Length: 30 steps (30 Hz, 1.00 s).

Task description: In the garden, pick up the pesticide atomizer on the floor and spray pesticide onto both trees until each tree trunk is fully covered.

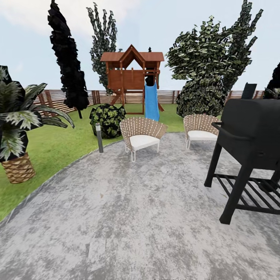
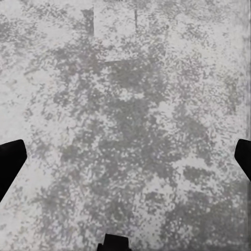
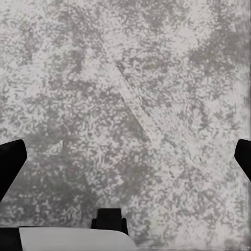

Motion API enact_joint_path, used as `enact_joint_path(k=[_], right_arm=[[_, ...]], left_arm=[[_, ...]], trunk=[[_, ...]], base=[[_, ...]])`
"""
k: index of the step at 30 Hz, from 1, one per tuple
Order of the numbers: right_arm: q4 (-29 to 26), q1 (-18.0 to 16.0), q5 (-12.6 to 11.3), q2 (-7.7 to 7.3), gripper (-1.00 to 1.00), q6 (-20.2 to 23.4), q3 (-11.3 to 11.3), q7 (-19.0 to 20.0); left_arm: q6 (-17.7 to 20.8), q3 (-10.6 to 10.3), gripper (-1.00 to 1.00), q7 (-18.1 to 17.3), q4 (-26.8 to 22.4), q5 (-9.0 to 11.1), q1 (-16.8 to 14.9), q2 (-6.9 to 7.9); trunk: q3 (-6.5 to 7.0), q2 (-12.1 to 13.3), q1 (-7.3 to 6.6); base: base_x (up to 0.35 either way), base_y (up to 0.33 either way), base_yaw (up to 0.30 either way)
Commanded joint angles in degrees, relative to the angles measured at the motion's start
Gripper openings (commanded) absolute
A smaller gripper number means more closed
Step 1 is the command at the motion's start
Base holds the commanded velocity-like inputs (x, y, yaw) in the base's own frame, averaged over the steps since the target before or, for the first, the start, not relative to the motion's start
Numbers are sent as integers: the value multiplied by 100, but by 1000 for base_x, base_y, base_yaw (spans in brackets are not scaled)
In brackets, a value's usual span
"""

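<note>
I stand in the garden on the round grey paved patio [image 1: 128, 210], with green lawn [image 1: 58, 149] beyond its edge. The pesticide atomizer and both trees with their trunks are out of view. In the left wrist view my left gripper [image 2: 125, 162] hangs open over bare mottled paving, its black fingertips [image 2: 10, 159] far apart at the picture's sides with nothing between them. The right wrist view has my right gripper [image 3: 125, 162] open the same way above the paving, holding nothing.
A black grill [image 1: 249, 144] stands close at the right. Two wicker chairs [image 1: 140, 134] [image 1: 200, 130] sit at the patio's far edge, by a short lamp post [image 1: 99, 137] and round bush [image 1: 108, 119]. A potted palm [image 1: 17, 128] is left; playset [image 1: 134, 77], dark cypress [image 1: 68, 58] and fence [image 1: 54, 99] lie beyond.
</note>
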Motion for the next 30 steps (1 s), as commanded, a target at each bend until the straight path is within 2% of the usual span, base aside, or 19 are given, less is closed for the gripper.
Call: enact_joint_path(k=[1, 30], right_arm=[[-4, 1, 1, 0, 100, -9, 2, -1], [0, 0, 0, 8, 100, -9, 6, -1]], left_arm=[[-7, -5, 100, 2, -8, 39, 4, 1], [-7, -5, 100, 2, -5, 30, 4, 1]], trunk=[[-4, -2, 0], [-4, -2, 0]], base=[[0, 0, -300], [0, 0, -300]])
